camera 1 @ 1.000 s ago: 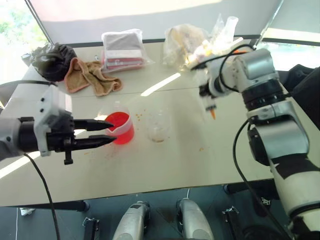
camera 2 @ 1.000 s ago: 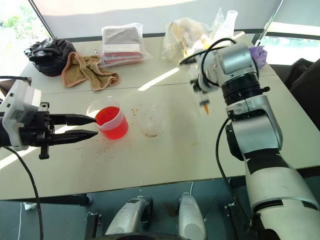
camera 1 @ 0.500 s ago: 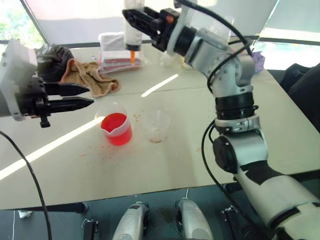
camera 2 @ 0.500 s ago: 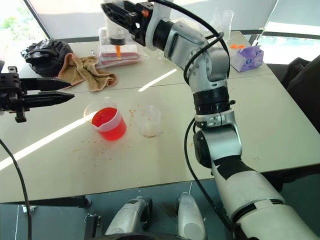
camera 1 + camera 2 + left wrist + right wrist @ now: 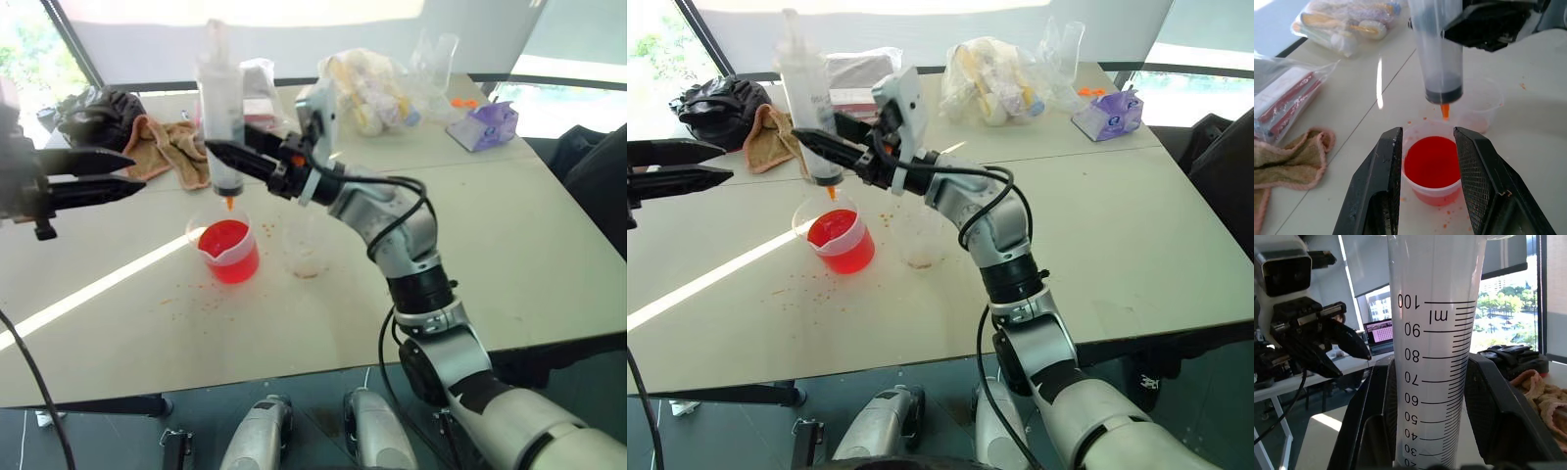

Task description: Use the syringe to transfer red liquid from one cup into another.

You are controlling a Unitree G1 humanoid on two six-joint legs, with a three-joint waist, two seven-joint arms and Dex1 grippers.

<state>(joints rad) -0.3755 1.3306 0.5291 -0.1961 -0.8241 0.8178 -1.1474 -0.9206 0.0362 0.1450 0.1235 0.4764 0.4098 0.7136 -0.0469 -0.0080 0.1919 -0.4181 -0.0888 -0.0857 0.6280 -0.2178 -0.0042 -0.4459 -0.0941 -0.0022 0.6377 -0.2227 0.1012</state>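
Hanging upright over the spouted beaker is the syringe, clamped around its barrel by the right gripper, whose two black fingers are pressing on either side of the printed scale. The orange tip is pointing straight down, sitting just above the beaker's rim and apart from the red liquid inside. The white plunger is sticking up at the top of the barrel, and the barrel is looking clear. The smaller cup is standing just beside the beaker, on the side toward the right arm, with a little pale residue at its bottom. The left gripper is hovering off the beaker's other side, well apart from it, its fingers standing partly spread with nothing between them. Beyond the beaker, toward the far edge of the table, a tan towel is lying beside a black bag, with plastic-wrapped packets farther along and a purple tissue pack near the far corner. Small orange-red specks are dotting the tabletop around the beaker.
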